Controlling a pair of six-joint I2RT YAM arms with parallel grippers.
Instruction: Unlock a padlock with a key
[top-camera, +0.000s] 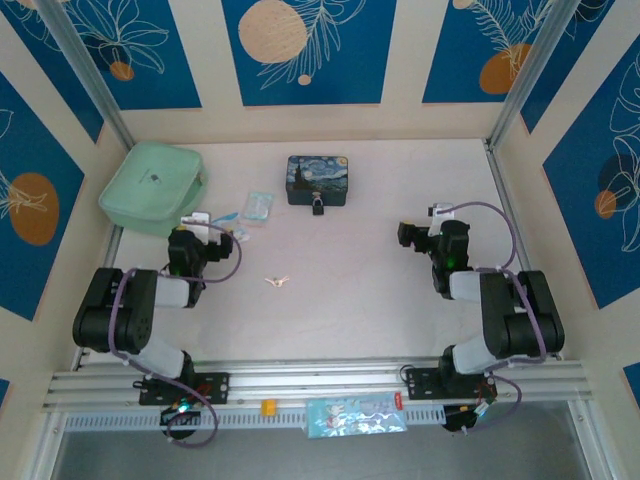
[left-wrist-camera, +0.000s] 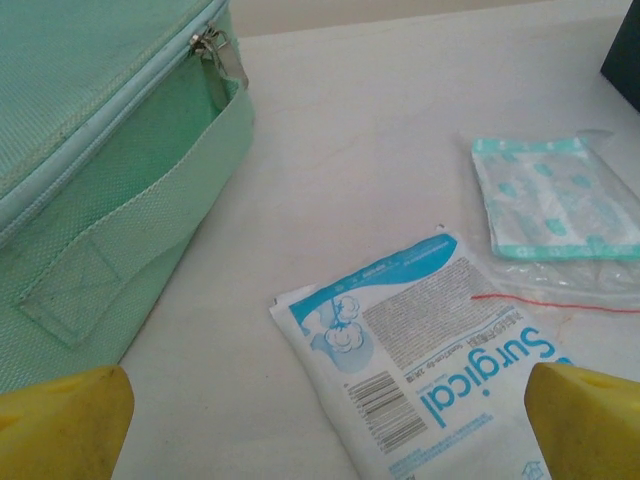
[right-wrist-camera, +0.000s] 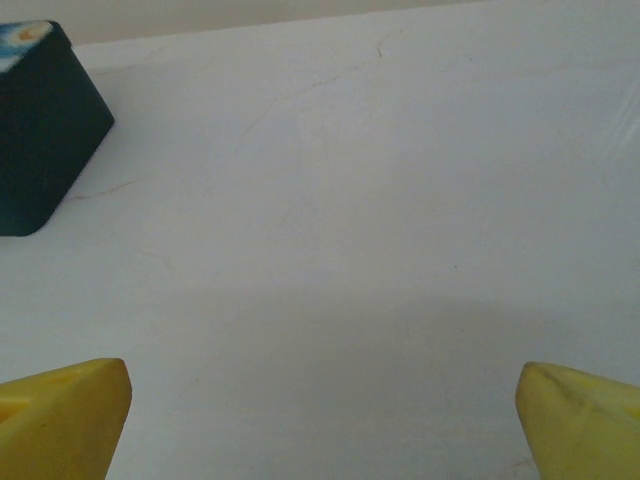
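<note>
At the near side of the table, the key lay untouched between the arms. The left gripper and right gripper stood wide open and empty. Farther back, the padlock sat against the blue tin, apparently not yet unlocked, so the whole task remained. The overhead view placed key and lock, while the left wrist view read a surgical packet beside the green bag.

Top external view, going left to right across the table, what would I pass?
green zip case → key → padlock → right tool
</note>
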